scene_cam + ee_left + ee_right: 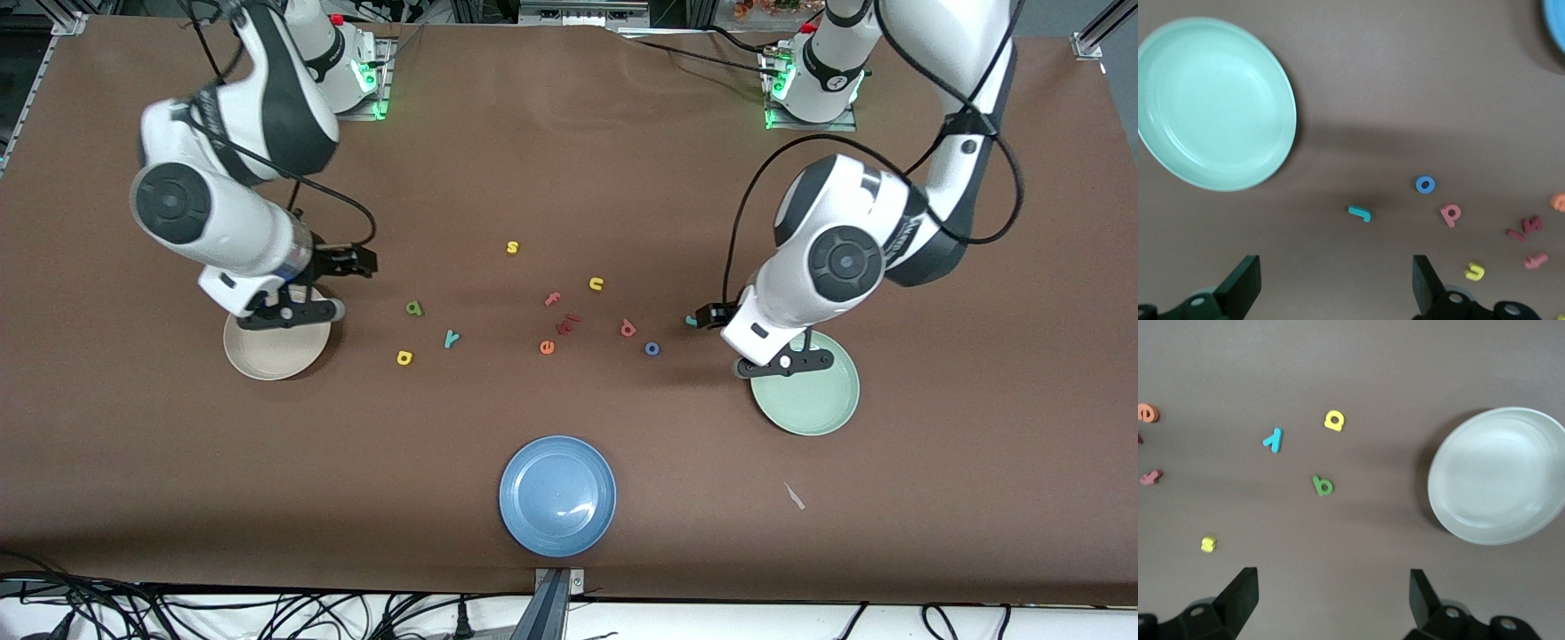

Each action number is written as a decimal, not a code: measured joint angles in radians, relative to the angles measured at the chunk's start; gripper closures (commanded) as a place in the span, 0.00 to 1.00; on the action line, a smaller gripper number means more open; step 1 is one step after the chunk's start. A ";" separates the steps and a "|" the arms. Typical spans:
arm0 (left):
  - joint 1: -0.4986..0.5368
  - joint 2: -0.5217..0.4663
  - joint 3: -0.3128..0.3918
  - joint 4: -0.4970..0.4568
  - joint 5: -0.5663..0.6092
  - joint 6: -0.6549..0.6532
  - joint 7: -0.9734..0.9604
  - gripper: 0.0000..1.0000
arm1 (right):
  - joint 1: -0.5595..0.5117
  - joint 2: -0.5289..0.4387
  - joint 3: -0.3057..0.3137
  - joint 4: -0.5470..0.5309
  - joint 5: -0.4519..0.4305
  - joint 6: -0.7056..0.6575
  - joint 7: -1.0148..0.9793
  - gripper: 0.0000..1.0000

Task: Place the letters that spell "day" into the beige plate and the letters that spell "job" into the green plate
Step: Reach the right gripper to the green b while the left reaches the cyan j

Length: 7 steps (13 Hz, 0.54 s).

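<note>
Currently hovering, wide open and empty: left gripper (pixel 717 315) just beside teal "j" (pixel 691 321); right gripper (pixel 348 262) near green letter (pixel 413 308).

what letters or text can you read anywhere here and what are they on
No printed labels; the only text is loose foam letters on the brown table:
"s": yellow foam letter
"u": yellow foam letter
"y": teal foam letter
"e": orange foam letter
"f": pink foam letter
"o": blue foam ring
"j": teal hooked foam letter
The dark red piece is unreadable.
Markings on the arms are too small.
</note>
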 measured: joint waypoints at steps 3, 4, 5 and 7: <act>-0.014 0.059 0.000 0.000 0.000 0.027 -0.115 0.00 | 0.019 0.001 0.002 -0.115 0.000 0.177 0.034 0.00; -0.022 0.073 0.000 0.000 0.000 0.039 -0.166 0.00 | 0.028 0.001 0.003 -0.158 0.000 0.243 0.043 0.00; -0.030 0.087 0.000 0.000 -0.001 0.050 -0.223 0.00 | 0.038 0.001 0.003 -0.209 0.000 0.312 0.048 0.00; -0.042 0.123 -0.001 -0.001 -0.019 0.085 -0.339 0.00 | 0.048 0.001 0.005 -0.300 0.000 0.437 0.051 0.00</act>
